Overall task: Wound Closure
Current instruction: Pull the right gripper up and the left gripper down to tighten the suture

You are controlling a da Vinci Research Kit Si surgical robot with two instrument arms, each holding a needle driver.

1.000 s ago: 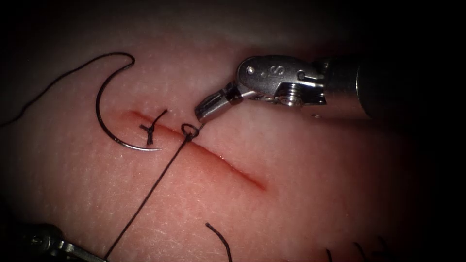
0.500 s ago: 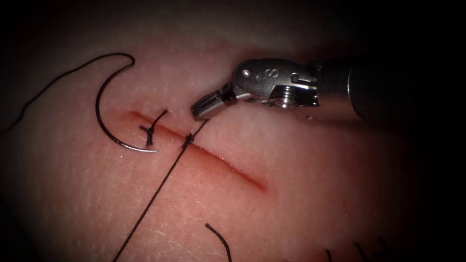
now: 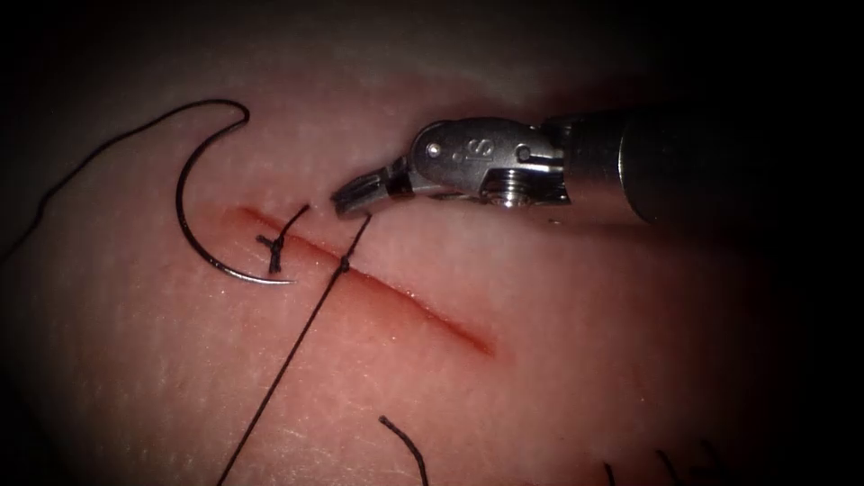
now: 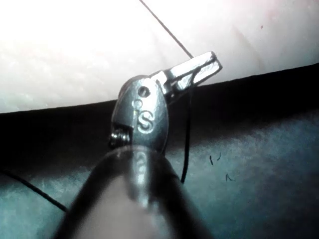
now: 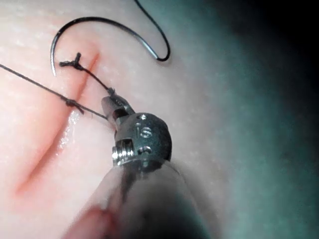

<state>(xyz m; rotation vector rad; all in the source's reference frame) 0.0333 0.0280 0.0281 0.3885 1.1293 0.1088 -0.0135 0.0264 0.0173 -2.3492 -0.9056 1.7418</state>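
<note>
While one curved needle (image 3: 193, 236) is lying free on the tissue (image 3: 558, 342), two knots are sitting on the cut (image 3: 405, 301); both pincers, right pincer (image 3: 353, 195) and left pincer (image 4: 195, 70), are gripping taut thread (image 3: 288, 360).

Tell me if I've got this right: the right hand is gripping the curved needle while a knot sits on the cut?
Not quite. The right hand grips the thread just above the knot on the cut. The endoscope view shows the needle lying free on the tissue at the cut's left end, held by nothing.
</note>
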